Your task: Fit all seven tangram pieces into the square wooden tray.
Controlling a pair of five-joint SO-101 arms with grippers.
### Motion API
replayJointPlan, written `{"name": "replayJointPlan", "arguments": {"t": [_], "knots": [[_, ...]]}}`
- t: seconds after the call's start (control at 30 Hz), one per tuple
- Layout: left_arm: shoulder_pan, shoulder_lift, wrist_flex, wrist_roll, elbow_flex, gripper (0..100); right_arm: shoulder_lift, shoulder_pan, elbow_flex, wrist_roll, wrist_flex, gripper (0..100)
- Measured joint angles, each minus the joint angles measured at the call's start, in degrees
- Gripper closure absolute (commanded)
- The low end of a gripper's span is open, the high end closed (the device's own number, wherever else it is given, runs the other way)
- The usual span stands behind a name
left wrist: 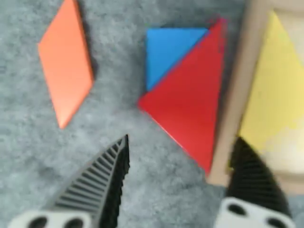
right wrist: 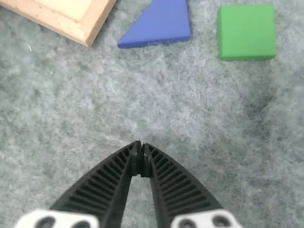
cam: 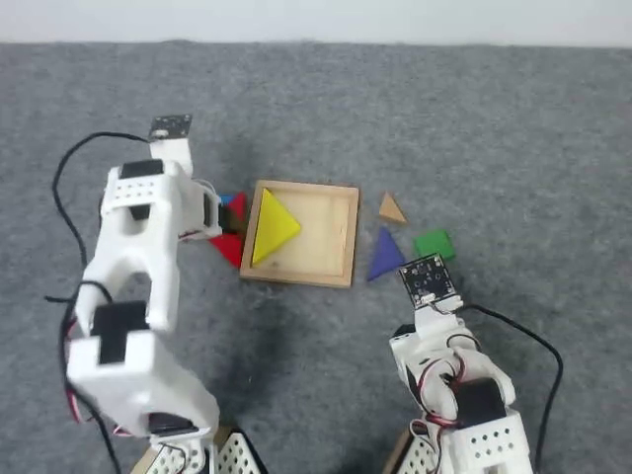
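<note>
The left arm's white housing [cam: 138, 296] bulks large in the lower left of the high view and rises toward the centre left. The left gripper [left wrist: 180, 140] gapes wide with nothing in it. One ribbed finger [left wrist: 111, 166] hangs over the grey carpet [cam: 494, 128] and the other over the rim of the square wooden tray [cam: 296, 278]. The red triangle [left wrist: 190, 109] lies on the carpet under the gap, just beside the tray's left outer wall. One of its short edges touches the light blue triangle [left wrist: 166, 50], and I cannot tell whether they overlap. The orange parallelogram [left wrist: 66, 66] lies flat on the carpet apart from both, on the side away from the tray.

The tray sits at the centre of the high view, and the yellow triangle [cam: 272, 229] lies inside along its left wall.

The right arm [cam: 464, 395] stands at lower right. The right gripper [right wrist: 141, 145] has its fingers pressed together on nothing, over bare carpet. Right of the tray lie the tan triangle [cam: 392, 208], uppermost, and below it the dark blue triangle [cam: 383, 255], near the tray's lower right corner. The green square [cam: 434, 243] lies just beside the dark blue triangle, farther right
</note>
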Motion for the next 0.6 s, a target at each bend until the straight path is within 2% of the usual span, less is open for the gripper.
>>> {"name": "replayJointPlan", "arguments": {"t": [0.2, 0.6], "knots": [[-2.3, 10.6, 1.0, 1.5, -8.8, 62, 0.0, 0.0, 0.0, 0.0, 0.0, 99.2], [-1.3, 12.6, -0.3, 1.5, -11.7, 63, 0.0, 0.0, 0.0, 0.0, 0.0, 99.2]]}}
